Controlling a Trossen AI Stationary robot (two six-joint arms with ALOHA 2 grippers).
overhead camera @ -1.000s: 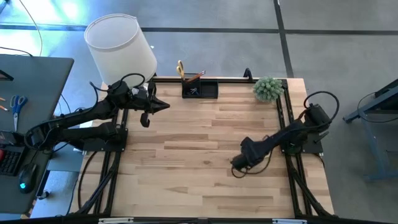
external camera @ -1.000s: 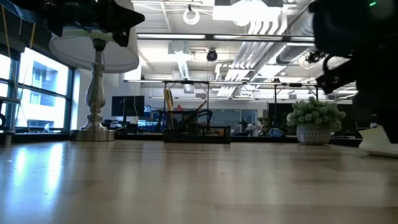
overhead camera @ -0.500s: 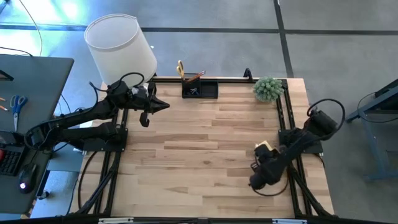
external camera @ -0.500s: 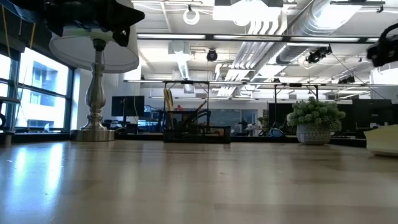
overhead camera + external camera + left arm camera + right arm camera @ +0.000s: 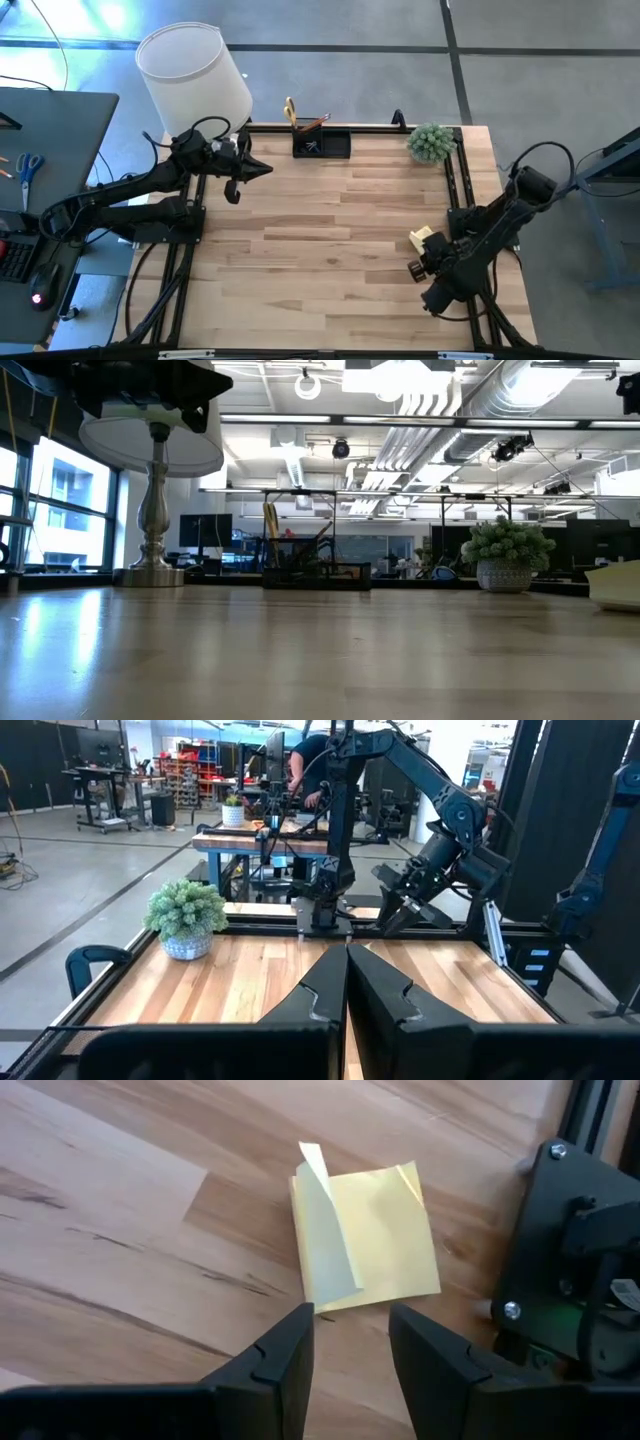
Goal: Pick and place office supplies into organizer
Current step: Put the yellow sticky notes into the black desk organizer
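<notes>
We see the organizer (image 5: 321, 143) standing at the far edge of the desk (image 5: 320, 260), between the lamp (image 5: 195, 72) and the small potted plant (image 5: 431, 141). Its taller cup section holds upright items, among them a pencil (image 5: 313, 121) leaning out and something yellowish (image 5: 290, 108) beside it; a few small dark bits lie in the lower tray, too small for us to name. The yellow sticky-note pad (image 5: 365, 1240) lies flat on the desk near the right edge, its top sheet curled up, close to the right arm's base frame. The right end effector (image 5: 348, 1342) hovers just over the pad with its fingers spread and nothing between them. The left end effector (image 5: 347, 982) hangs near the lamp at the desk's far left, its fingers pressed together and empty.
</notes>
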